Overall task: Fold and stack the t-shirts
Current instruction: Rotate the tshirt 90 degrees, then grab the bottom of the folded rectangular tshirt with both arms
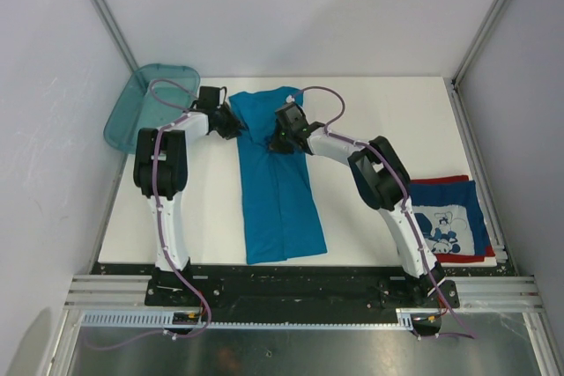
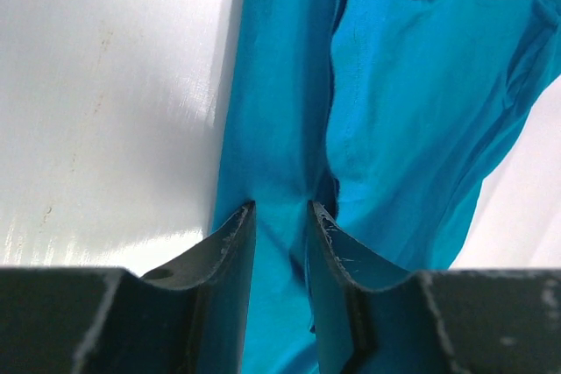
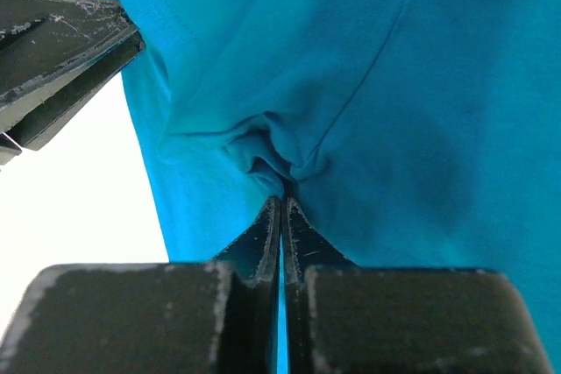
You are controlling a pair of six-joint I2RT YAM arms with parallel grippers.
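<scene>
right gripper [image 3: 282, 203] pinched shut on the teal shirt [image 1: 278, 182]; left gripper [image 2: 280, 212] a narrow gap apart at the shirt's left edge.

the right jaws meet tip to tip with a small pucker of teal cloth caught between them, wrinkles running out from the pinch, near the middle of the shirt's width, in its upper part. the left jaws stand slightly apart, tips down on the cloth just inside its left edge, with teal cloth showing in the gap. the shirt lies lengthwise on the white table [image 1: 379, 112], collar end far, hem near, between the two arms. the dark blue shirt [image 1: 449, 217] sits folded at the near right corner, well apart from both grippers; its white cartoon print is too small to read. a teal bin [image 1: 141, 103] leans at the far left corner.
</scene>
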